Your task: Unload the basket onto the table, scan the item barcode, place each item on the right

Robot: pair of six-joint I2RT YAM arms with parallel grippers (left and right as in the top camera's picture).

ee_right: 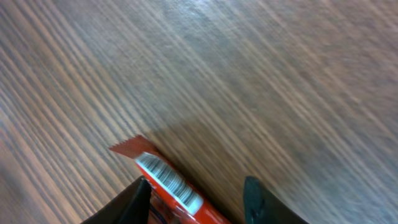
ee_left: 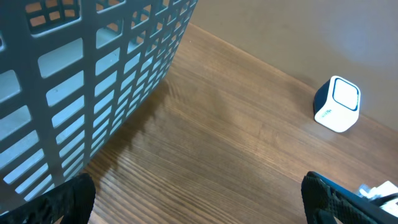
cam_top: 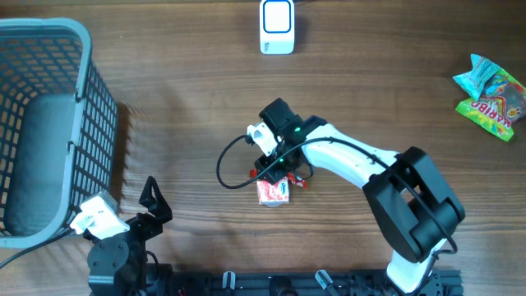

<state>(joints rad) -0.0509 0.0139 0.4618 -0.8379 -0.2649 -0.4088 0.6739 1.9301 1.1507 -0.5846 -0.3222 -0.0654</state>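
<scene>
Right claw: is reaching down over the red packet, its two fingers standing on either side of it. One finger is touching the packet's edge and a strip of table is showing beside the other, so whether it is gripping cannot be told.
Red packet: is lying flat on the table near the middle, a little toward the near side. Its jagged end is pointing away from the claw.
Barcode: is facing up on a white panel along the packet's edge.
Right arm: is stretching from the near right corner leftward to the middle, white with black joints.
Cable: is looping out to the left of the right claw.
Left claw: is sitting at the near left with its jaws spread wide, holding nothing.
Basket: is standing along the left edge, grey-blue mesh, just beside the left claw.
Scanner: is sitting at the far edge, a white box well apart from the packet.
Snack bags: are lying at the far right, green and teal.
</scene>
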